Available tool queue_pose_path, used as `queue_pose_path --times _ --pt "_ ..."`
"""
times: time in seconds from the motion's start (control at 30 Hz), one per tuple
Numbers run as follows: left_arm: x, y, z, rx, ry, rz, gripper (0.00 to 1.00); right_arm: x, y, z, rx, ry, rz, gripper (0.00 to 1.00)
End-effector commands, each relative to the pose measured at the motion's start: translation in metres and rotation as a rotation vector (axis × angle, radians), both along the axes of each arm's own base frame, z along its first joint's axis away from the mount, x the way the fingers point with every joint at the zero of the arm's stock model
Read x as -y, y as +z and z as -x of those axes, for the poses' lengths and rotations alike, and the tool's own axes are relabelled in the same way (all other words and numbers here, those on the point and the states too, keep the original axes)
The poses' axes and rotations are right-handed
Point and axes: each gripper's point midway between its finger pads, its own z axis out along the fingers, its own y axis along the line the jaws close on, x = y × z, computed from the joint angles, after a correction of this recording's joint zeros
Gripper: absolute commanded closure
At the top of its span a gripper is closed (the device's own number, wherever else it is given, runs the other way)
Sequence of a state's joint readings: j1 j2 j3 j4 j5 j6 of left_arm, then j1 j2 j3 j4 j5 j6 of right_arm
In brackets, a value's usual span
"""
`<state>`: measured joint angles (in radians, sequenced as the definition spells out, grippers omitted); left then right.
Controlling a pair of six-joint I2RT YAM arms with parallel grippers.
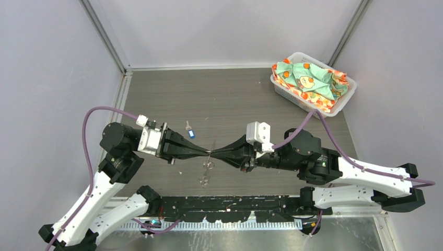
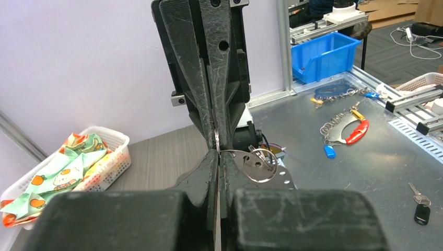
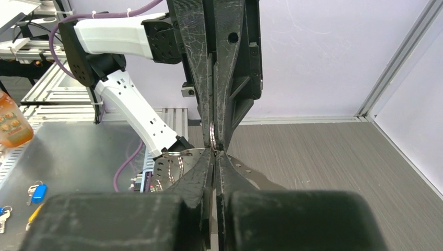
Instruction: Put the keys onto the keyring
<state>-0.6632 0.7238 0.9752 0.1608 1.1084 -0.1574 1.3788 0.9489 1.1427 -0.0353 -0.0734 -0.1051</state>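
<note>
Top external: left claw (image 1: 207, 152) and right claw (image 1: 214, 152) meet tip to tip; both pinched narrow on the keyring (image 2: 258, 164)
Key: blue-headed key (image 1: 190, 133) lies on the counter (image 1: 235, 99) beside the left claw; unthreaded
Risk: uneven pull could twist the keyring loose

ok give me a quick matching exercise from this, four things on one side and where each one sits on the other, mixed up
Things
1. blue-headed key
2. white basket
3. keyring
4. patterned cloth

Places
a. at the far right corner of the table
b. pinched in mid-air between the shut jaws of the left gripper and the right gripper
c. lying on the table just beyond the left gripper
d. bundled inside the basket

Pairs: 1-c, 2-a, 3-b, 4-d
</note>
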Motion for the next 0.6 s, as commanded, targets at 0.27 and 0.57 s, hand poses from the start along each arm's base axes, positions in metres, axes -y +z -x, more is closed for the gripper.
queue_pose_path --times 0.27,0.57 --pt "0.002 -0.005 -0.002 -0.002 0.009 -0.004 1.00 0.007 0.028 0.000 -0.011 -0.010 -0.027 0.83" --pt "0.002 -0.003 -0.004 -0.012 0.016 -0.001 1.00 0.005 0.027 0.003 -0.023 0.010 -0.023 0.87"
